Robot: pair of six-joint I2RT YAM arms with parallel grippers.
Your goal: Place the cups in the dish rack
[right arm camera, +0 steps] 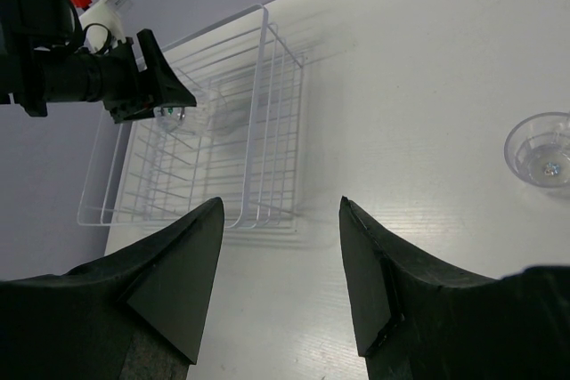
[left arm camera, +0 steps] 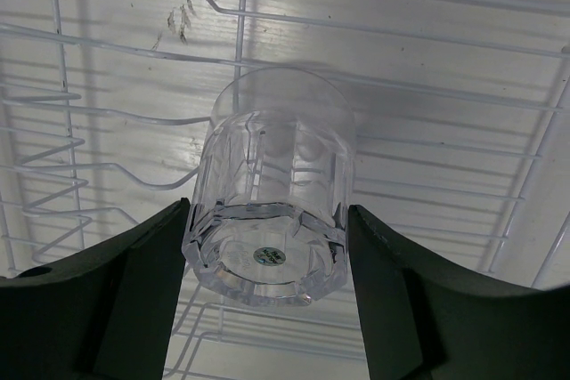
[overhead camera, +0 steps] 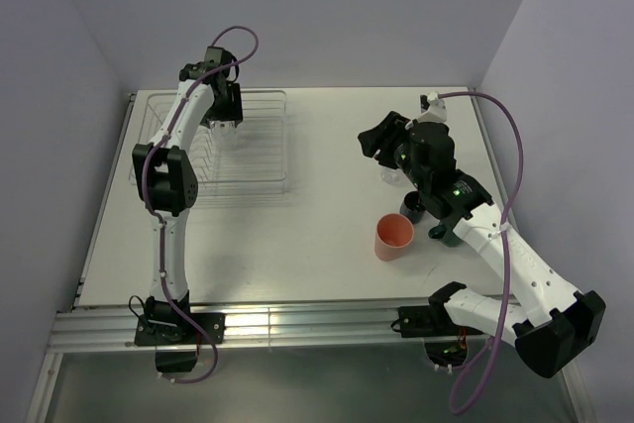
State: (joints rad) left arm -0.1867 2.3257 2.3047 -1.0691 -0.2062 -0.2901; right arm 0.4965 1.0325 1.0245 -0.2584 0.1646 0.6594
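My left gripper [overhead camera: 223, 124] is shut on a clear glass tumbler [left arm camera: 276, 157], base toward the wrist camera, held mouth-down over the back of the wire dish rack [overhead camera: 265, 185]; in the left wrist view the gripper [left arm camera: 267, 209] has rack bars [left arm camera: 240, 33] beneath it. My right gripper [overhead camera: 374, 138] is open and empty above the table; in the right wrist view [right arm camera: 280, 204] it faces the rack [right arm camera: 258, 131]. A second clear tumbler [right arm camera: 539, 150] stands upright to its right. The salmon-pink tumbler [overhead camera: 393, 237] stands on the table. The navy mug [overhead camera: 414, 207] and a dark mug [overhead camera: 441, 235] are partly hidden under the right arm.
The rack sits at the table's back left beside the left wall. The right arm's purple cable [overhead camera: 510, 146] loops over the table's right side. An aluminium rail [overhead camera: 297, 329] runs along the near edge.
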